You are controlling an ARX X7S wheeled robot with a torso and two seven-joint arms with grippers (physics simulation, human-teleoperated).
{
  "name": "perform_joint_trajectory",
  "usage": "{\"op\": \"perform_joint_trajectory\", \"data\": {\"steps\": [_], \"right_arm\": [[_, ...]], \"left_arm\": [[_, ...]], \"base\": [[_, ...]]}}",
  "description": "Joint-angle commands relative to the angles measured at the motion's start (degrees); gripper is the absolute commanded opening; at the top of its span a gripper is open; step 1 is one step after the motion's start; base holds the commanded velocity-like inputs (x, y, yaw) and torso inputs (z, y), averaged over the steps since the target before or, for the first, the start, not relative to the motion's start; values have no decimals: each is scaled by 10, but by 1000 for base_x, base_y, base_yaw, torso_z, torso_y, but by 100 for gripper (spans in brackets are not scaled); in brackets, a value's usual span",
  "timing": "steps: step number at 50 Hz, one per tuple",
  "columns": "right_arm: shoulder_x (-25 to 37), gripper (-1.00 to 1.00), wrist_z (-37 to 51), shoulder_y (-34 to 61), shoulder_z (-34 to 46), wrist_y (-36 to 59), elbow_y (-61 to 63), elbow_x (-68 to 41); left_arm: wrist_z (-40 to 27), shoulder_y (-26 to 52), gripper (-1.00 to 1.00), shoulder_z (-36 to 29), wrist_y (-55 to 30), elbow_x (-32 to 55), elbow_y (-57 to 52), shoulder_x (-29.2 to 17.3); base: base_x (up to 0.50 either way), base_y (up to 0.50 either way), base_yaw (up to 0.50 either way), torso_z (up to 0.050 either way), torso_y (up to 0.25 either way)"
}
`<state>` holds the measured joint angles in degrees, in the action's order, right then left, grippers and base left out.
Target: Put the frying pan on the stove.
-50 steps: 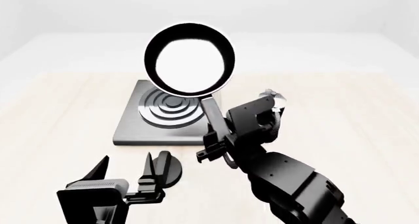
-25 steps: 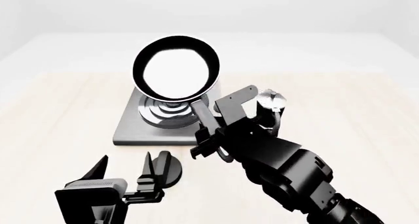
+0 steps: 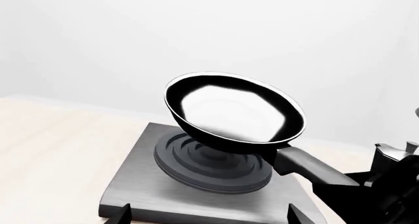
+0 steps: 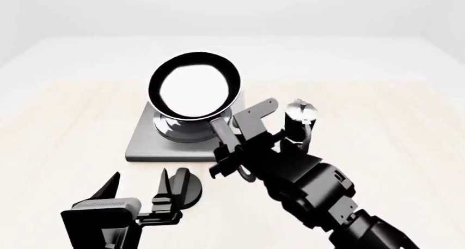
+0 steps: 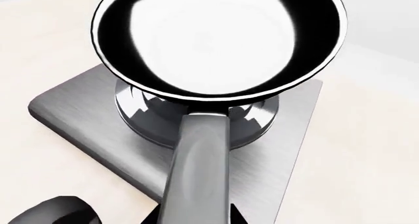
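The glossy black frying pan (image 4: 195,85) hangs tilted just over the burner rings (image 3: 209,167) of the dark grey stove (image 4: 144,144). My right gripper (image 4: 231,151) is shut on the pan's long grey handle (image 5: 203,160), near its end. In the left wrist view the pan (image 3: 232,111) leans with its underside close above the rings; contact cannot be told. The right wrist view shows the pan (image 5: 219,37) centred over the stove (image 5: 78,116). My left gripper (image 4: 138,192) is open and holds nothing, in front of the stove's near edge.
A small black-and-silver moka pot (image 4: 299,115) stands right of the stove, close behind my right arm. A round black knob (image 4: 187,186) lies on the light wooden table (image 4: 65,129) beside my left gripper's fingers.
The right arm has carried the pan left and down, from higher above the stove to low over the rings. The left gripper has stayed still.
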<state>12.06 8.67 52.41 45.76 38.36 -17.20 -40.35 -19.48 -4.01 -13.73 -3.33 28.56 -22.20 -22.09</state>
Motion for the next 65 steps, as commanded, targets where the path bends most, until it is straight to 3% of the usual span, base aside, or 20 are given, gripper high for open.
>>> {"op": "perform_joint_trajectory", "data": {"steps": [1,65], "right_arm": [[-14,-100,-10,10,-3,-20,-14,40],[-80,-100,-53,48,29,-104,-195,70]], "left_arm": [[-1,0,100,-1,1,1,0,-1],[-5,5,100,-2,7,11,3,-8]], "base": [[0,0,0,0,0],[0,0,0,0,2]]}}
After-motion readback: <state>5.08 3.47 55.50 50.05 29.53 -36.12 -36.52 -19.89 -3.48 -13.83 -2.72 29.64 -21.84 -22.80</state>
